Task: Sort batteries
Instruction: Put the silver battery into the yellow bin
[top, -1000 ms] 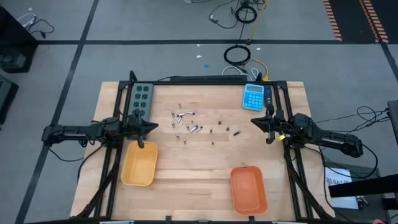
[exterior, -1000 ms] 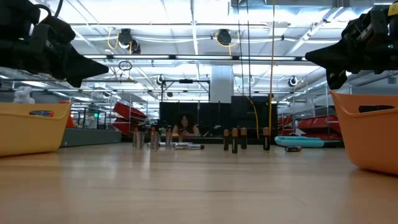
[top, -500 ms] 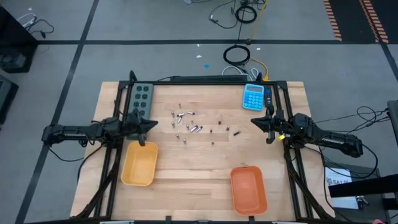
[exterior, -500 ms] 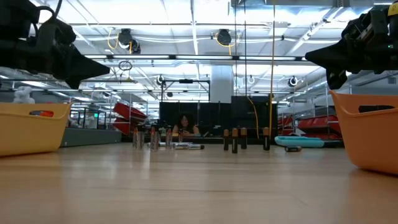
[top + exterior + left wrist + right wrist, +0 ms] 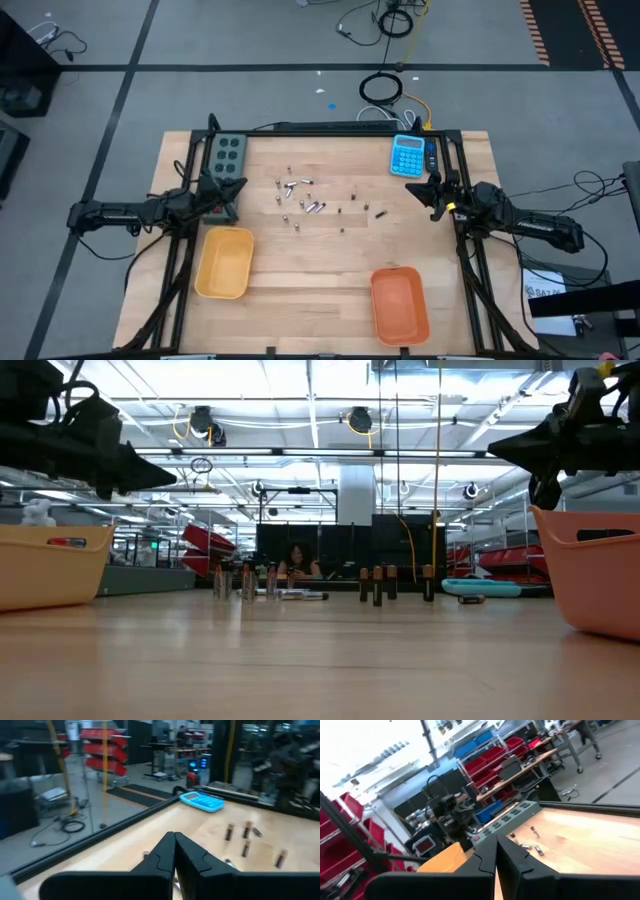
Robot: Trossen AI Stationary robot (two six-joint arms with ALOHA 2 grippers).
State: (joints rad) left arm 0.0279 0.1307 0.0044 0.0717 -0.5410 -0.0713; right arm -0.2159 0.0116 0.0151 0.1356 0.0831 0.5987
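A pale wooden table (image 5: 300, 260) carried a scatter of tiny silvery and dark cylindrical batteries (image 5: 305, 200) near its centre. A grey power strip (image 5: 226, 155) lay at ten o'clock, a blue calculator (image 5: 407, 156) at one, a yellow tray (image 5: 224, 262) at eight and an orange tray (image 5: 399, 304) at five.

Bright overhead strip lights (image 5: 300, 425) lit the scene evenly, leaving soft shadows. The wrist views were blurred, with a washed-out glare in the right one.
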